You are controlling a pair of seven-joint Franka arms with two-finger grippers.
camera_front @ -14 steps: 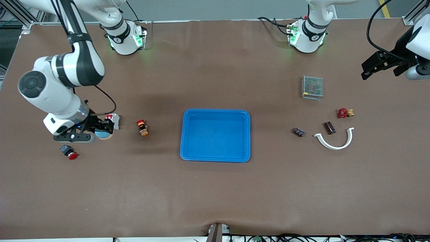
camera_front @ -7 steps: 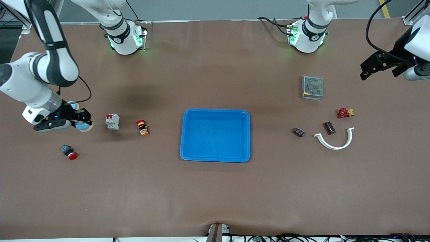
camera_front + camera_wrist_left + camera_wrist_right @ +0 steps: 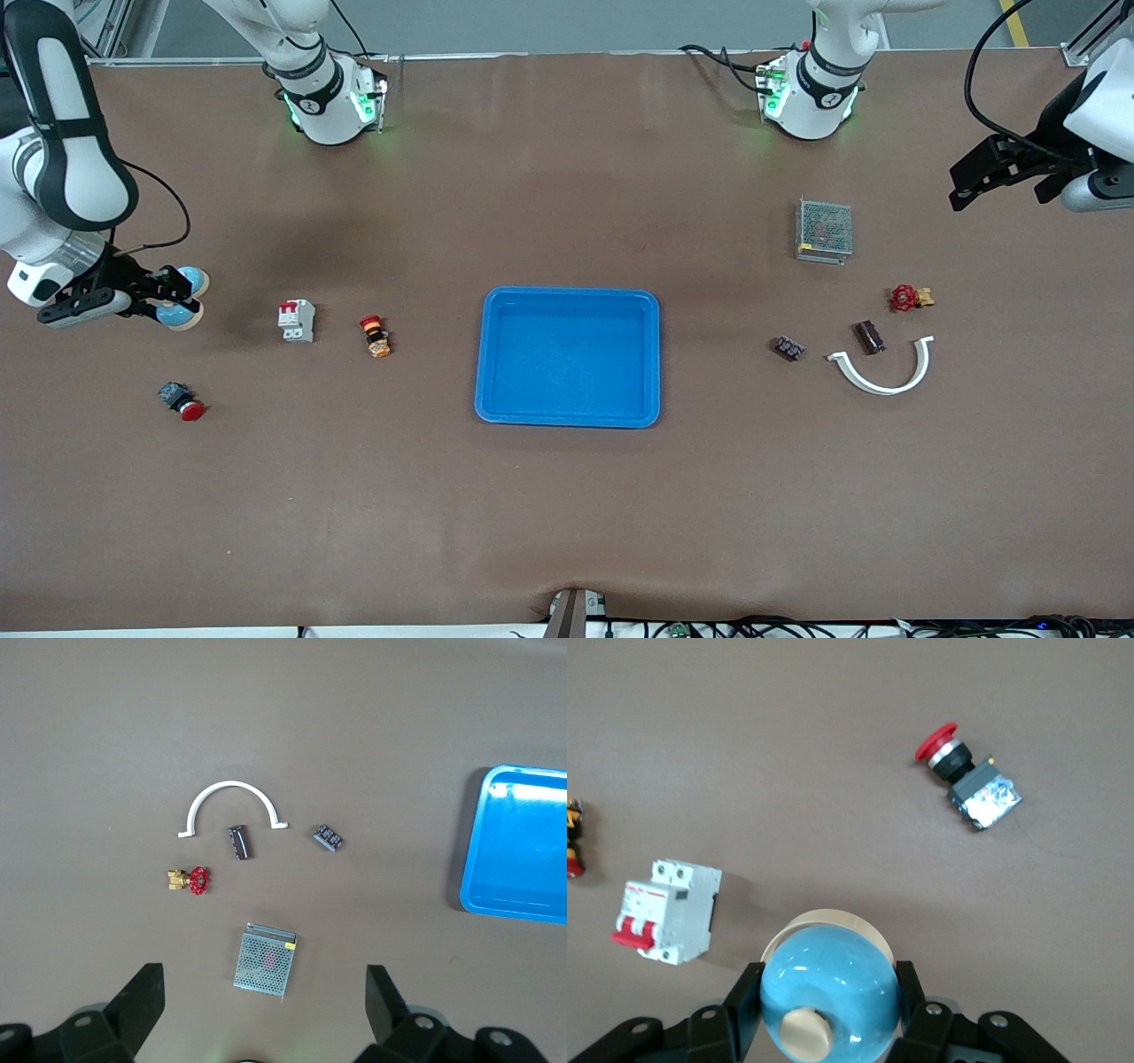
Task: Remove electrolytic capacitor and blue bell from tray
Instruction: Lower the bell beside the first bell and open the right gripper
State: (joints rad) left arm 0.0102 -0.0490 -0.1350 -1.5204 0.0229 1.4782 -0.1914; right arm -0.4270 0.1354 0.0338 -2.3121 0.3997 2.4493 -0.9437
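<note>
The bell (image 3: pixel 182 312) is a shiny blue dome with a cream rim and knob. My right gripper (image 3: pixel 173 297) is shut on it, up over the table at the right arm's end; in the right wrist view the bell (image 3: pixel 829 983) fills the gripper (image 3: pixel 829 994). The capacitor (image 3: pixel 869 337), a small dark cylinder, lies on the table inside a white curved clip (image 3: pixel 882 370), also seen as the capacitor (image 3: pixel 237 842) in the left wrist view. My left gripper (image 3: pixel 1001 190) hangs open and empty at the left arm's end, its fingers (image 3: pixel 142 1001) wide apart.
A blue tray (image 3: pixel 569 421) sits mid-table. Toward the right arm's end lie a circuit breaker (image 3: pixel 296 320), an orange push button (image 3: pixel 376 337) and a red emergency button (image 3: pixel 182 400). Toward the left arm's end are a mesh power supply (image 3: pixel 824 229), a red valve (image 3: pixel 909 298) and a small black part (image 3: pixel 788 348).
My right gripper has carried the bell away from the circuit breaker toward the right arm's end of the table. The left arm has barely shifted.
</note>
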